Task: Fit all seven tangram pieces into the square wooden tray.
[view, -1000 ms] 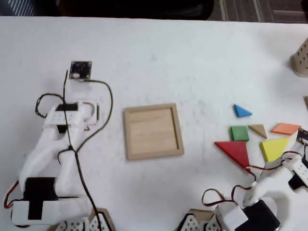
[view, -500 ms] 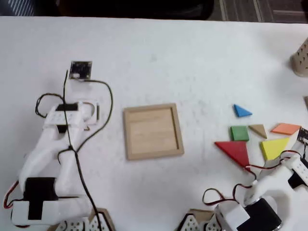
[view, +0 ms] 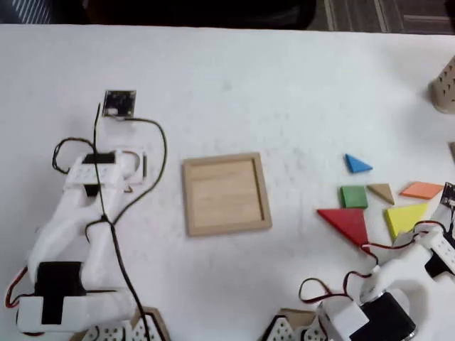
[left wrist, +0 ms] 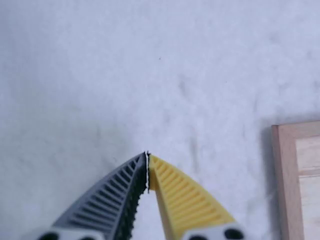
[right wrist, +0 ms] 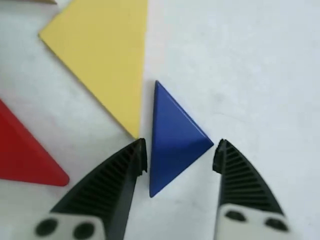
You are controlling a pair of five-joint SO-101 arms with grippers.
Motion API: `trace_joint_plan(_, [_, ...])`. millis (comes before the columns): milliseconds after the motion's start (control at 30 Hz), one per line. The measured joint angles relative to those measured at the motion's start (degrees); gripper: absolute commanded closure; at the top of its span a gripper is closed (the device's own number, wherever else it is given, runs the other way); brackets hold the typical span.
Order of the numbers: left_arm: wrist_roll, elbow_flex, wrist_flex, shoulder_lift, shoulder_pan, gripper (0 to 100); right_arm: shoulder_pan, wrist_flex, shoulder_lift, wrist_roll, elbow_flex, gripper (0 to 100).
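Right gripper [right wrist: 180, 150] spread, straddling blue triangle [right wrist: 172, 127] — edge just beside yellow triangle [right wrist: 105, 55]. Left gripper [left wrist: 148, 165] clenched, empty, near tray [left wrist: 281, 180] rim — bare wood inside.

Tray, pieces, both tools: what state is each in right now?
wooden tray, empty.
dark blue triangle, lying flat, ungripped.
red triangle, outside tray.
yellow triangle, outside tray.
green square, outside tray.
tan triangle, outside tray.
orange parallelogram, outside tray.
light blue triangle, outside tray.
left tool, shut, holding nothing.
right tool, open, astride the dark blue triangle.
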Motion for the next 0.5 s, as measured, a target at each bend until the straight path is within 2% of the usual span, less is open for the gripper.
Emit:
trace_joint_plan(200, [0.0, 0.0, 0.0, 0.0, 0.0, 95, 0.5, -5.7, 6.5, 2.3, -0.1, 77.6])
trace_joint_plan(367, [0.0, 0.0, 0.0, 0.0, 0.0, 95, 1.0, -6.3, 14.9, 2.4, -4.5, 78.3])
trace_joint_plan(500, [0.0, 0.0, 0.0, 0.0, 0.0, 95, 1.1, -2.4, 20.7, 5.3, -10.2, 93.7])
